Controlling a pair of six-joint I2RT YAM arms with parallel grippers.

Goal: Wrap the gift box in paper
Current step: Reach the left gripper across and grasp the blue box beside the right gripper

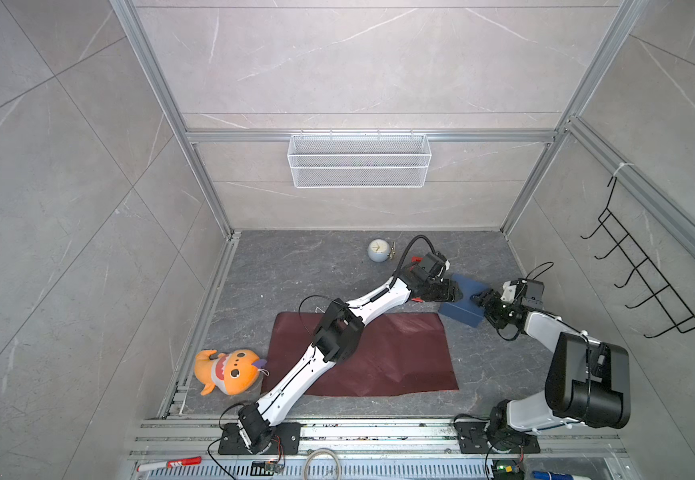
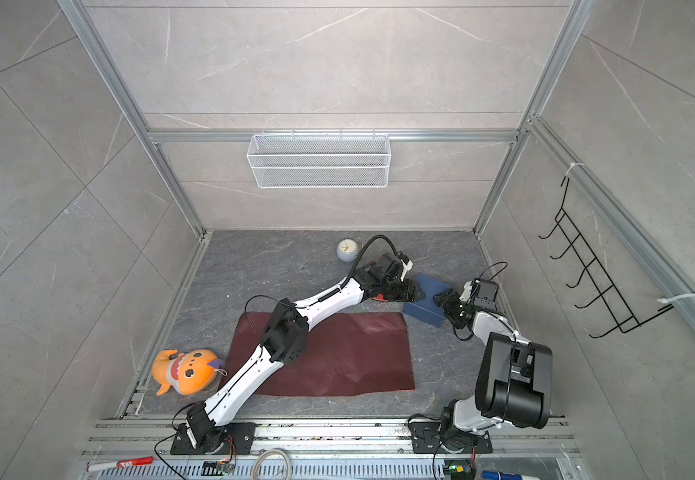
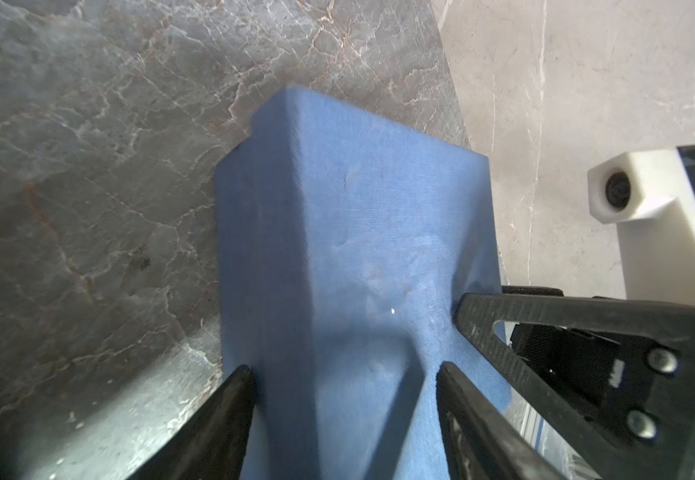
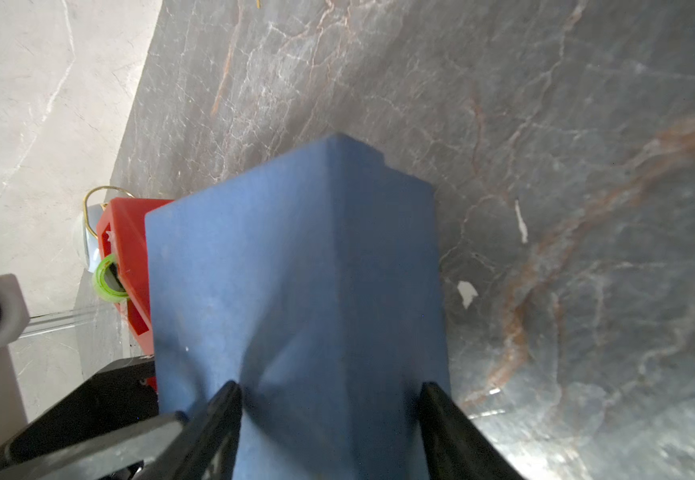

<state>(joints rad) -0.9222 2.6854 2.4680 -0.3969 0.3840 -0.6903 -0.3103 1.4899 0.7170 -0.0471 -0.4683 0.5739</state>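
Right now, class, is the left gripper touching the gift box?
Not touching yet. The left wrist view shows the left gripper straddling the gift box, its jaws still part open and not yet pressed against its blue surface.

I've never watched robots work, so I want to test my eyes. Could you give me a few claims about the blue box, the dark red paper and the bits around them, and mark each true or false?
1. The gift box lies on the paper. False: it is off the paper, past its far right corner.
2. Both arms' jaws straddle the gift box. True.
3. The clock sits in the wire basket. False: it stands on the table near the back wall.
4. An orange plush shark lies left of the paper. True.
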